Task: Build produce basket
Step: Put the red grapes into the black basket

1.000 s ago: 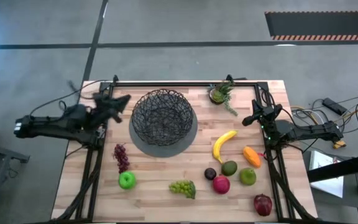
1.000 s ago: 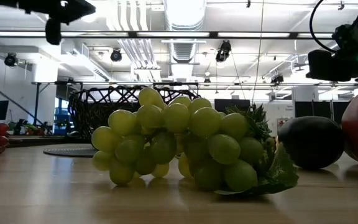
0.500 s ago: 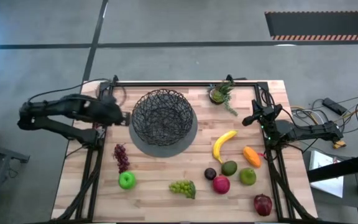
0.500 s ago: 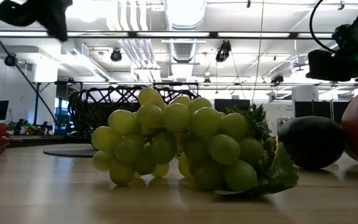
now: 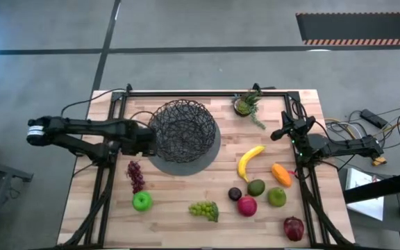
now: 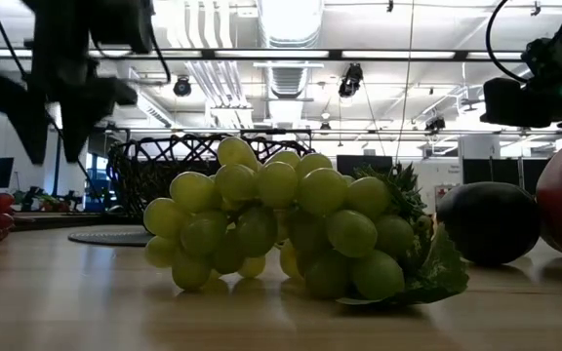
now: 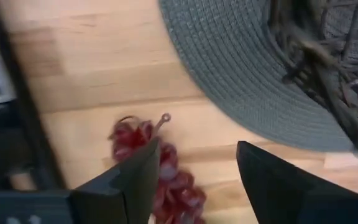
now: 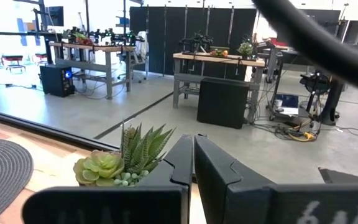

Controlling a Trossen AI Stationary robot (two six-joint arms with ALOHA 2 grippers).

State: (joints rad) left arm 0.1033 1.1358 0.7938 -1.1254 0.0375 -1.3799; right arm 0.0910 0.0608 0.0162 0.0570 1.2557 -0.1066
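Note:
The black wire basket (image 5: 181, 133) stands on its grey disc base (image 7: 247, 74) at the table's middle. My left gripper (image 5: 146, 144) (image 7: 197, 168) hangs open above the table by the basket's left side. It points down over the far end of the purple grapes (image 5: 136, 176) (image 7: 163, 177) and touches nothing. The low view shows it high up (image 6: 57, 102). Green apple (image 5: 142, 201) and green grapes (image 5: 205, 209) (image 6: 281, 234) lie near the front. Banana (image 5: 250, 161), orange piece (image 5: 280, 173), avocado (image 5: 256, 187), lime (image 5: 276, 197), plum (image 5: 235, 194), red apple (image 5: 247, 205) and pomegranate (image 5: 293, 228) lie at the right. My right gripper (image 5: 281, 133) (image 8: 193, 152) waits shut at the right edge.
A small potted plant (image 5: 247, 104) (image 8: 126, 163) stands at the far edge, right of the basket. Black frame rails run along the table's far, left and right edges. Bare wood lies between the purple grapes and the green grapes.
My left gripper has swung from the table's far left corner toward the near side along the basket's left rim. It has come down and tipped to point downward over the purple grapes. Nothing on the table has moved.

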